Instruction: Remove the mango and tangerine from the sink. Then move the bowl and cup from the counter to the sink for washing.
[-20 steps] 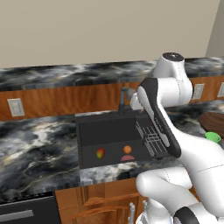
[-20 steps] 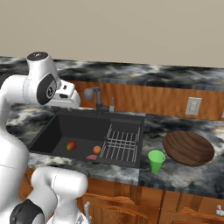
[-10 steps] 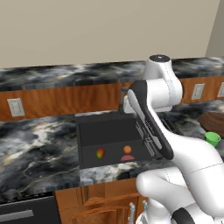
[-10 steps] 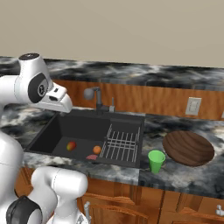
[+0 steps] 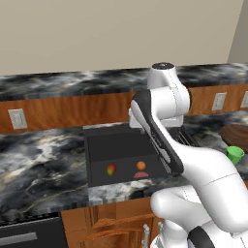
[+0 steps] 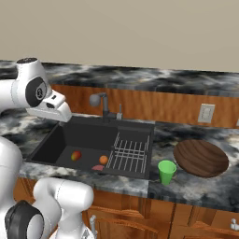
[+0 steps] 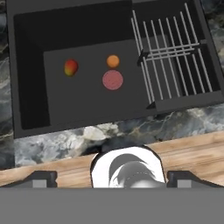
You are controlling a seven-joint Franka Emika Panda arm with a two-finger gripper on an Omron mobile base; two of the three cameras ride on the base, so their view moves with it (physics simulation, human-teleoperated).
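Observation:
The black sink (image 6: pixel 88 134) holds the red and yellow-green mango (image 6: pixel 76 155) and, to its right, the orange tangerine (image 6: pixel 103 159). Looking down from the hand view, the mango (image 7: pixel 71 68) and tangerine (image 7: pixel 113 61) lie apart on the sink (image 7: pixel 30 87) floor. My gripper (image 7: pixel 112 178) is open and empty, high above the basin. From the right base view the gripper (image 6: pixel 61 114) hangs over the sink's left rear edge. On the counter to the right of the sink stand the green cup (image 6: pixel 166 172) and the wooden bowl (image 6: pixel 200 158).
A flat pink disc (image 7: pixel 113 80) lies on the sink floor just by the tangerine. A wire rack (image 7: pixel 170 52) fills the sink's right side. The dark faucet (image 6: pixel 101 101) rises behind the basin. Marble counter (image 5: pixel 38 164) runs on both sides.
The arm has swung left and a little lower, carrying the hand from near the faucet to the sink's left rear. The jaws stayed open. The fruits, cup and bowl have not moved.

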